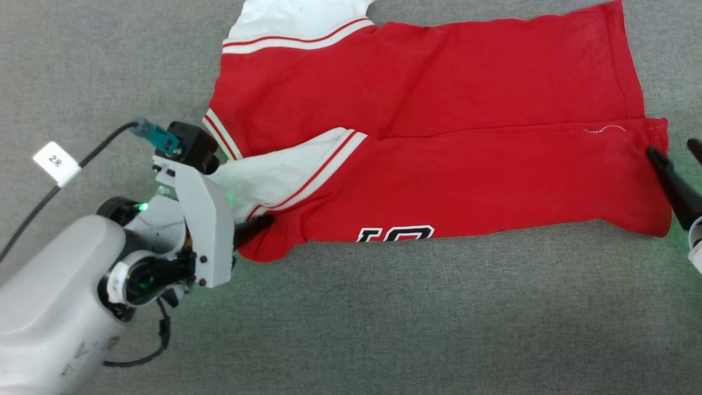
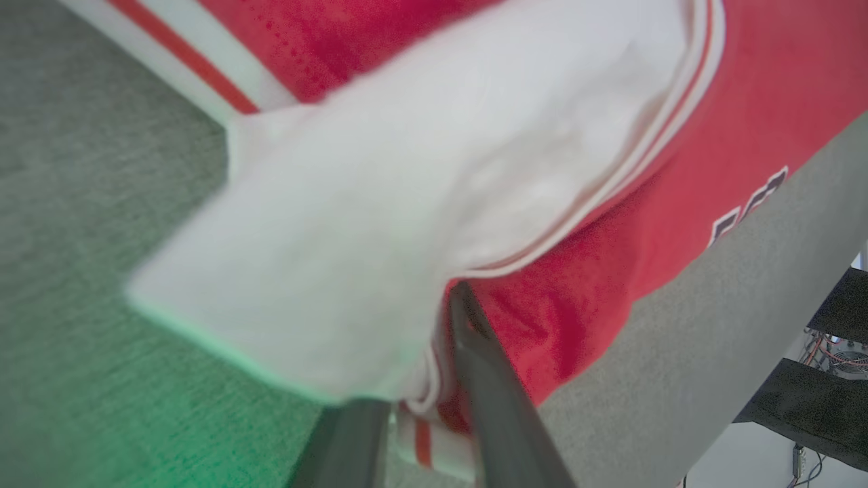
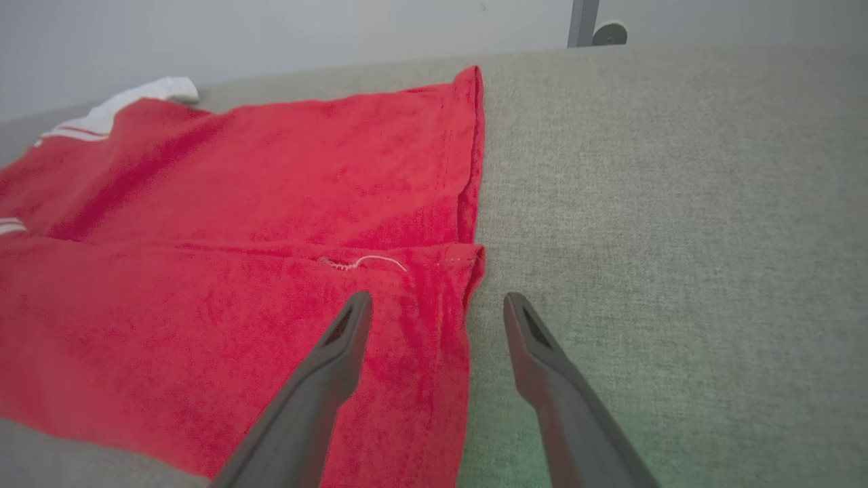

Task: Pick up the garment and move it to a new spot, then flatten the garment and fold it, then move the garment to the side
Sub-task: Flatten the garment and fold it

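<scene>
**Jersey, red, white-sleeved**: laid across the grey cloth surface. The near long edge is turned over the middle, with part of the black print exposed. A lengthwise fold is judged to be in hand.

**Left gripper**: set low at the shoulder corner under the white sleeve, with the forearm angled in from the near left. Striped trim is pinched between narrow jaws, so the corner can be carried.

**Right gripper**: spread wide and empty, straddling the hem corner. One finger is held over red cloth, the other over bare surface.
</scene>
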